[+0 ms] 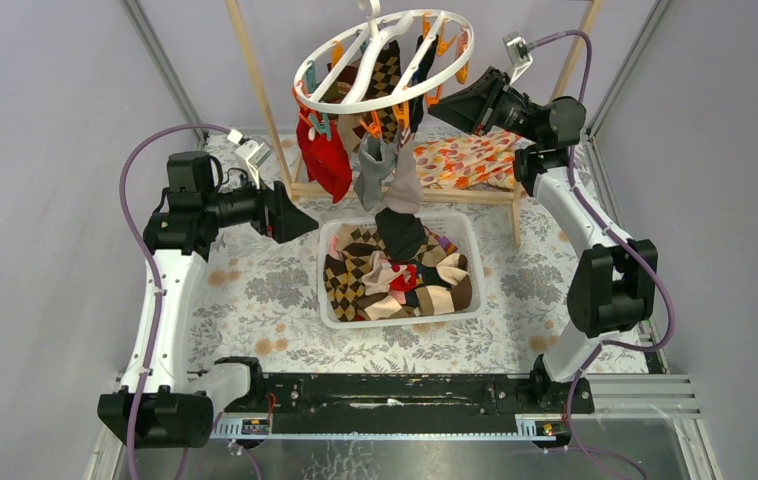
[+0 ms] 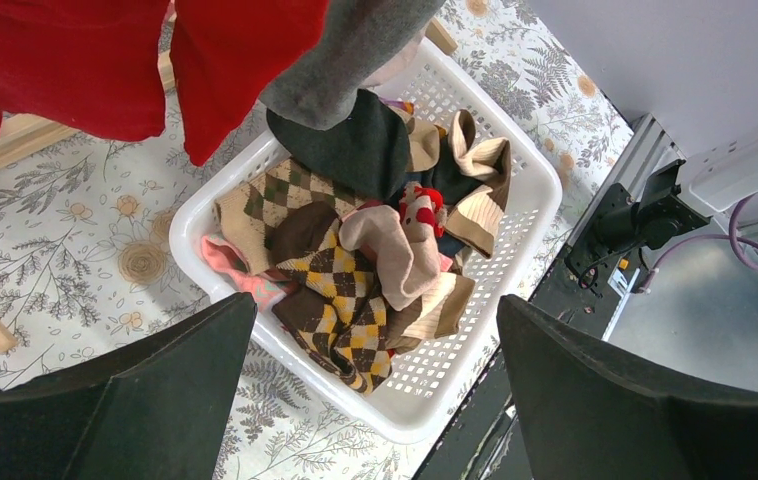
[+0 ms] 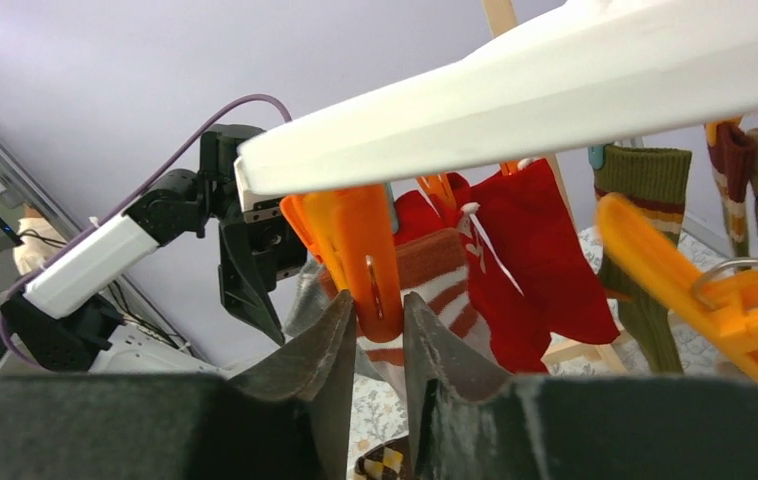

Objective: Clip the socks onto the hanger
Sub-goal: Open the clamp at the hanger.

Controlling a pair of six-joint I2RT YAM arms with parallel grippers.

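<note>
Your right gripper (image 3: 380, 310), jaws clenching on an orange clip (image 3: 360, 250) of the hanger (image 3: 555, 90), your left gripper (image 2: 373, 330), jaws gaping wide, hovering over socks (image 2: 290, 200) lying in the white basket (image 2: 405, 415)

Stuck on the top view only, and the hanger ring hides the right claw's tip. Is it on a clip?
Observer: Right wrist view shows the right claw straddling the lower end of an orange clip, with its fingers close on both sides. It's closing on the clip.
Operator: Is there a sock at that clip?
Observer: A striped sock hangs right behind it. Whether the clip grips it is hidden.
Operator: Is the left claw carrying anything?
Observer: No. In the left wrist view the left claw is wide open with nothing between its fingers, and it faces the white basket.
</note>
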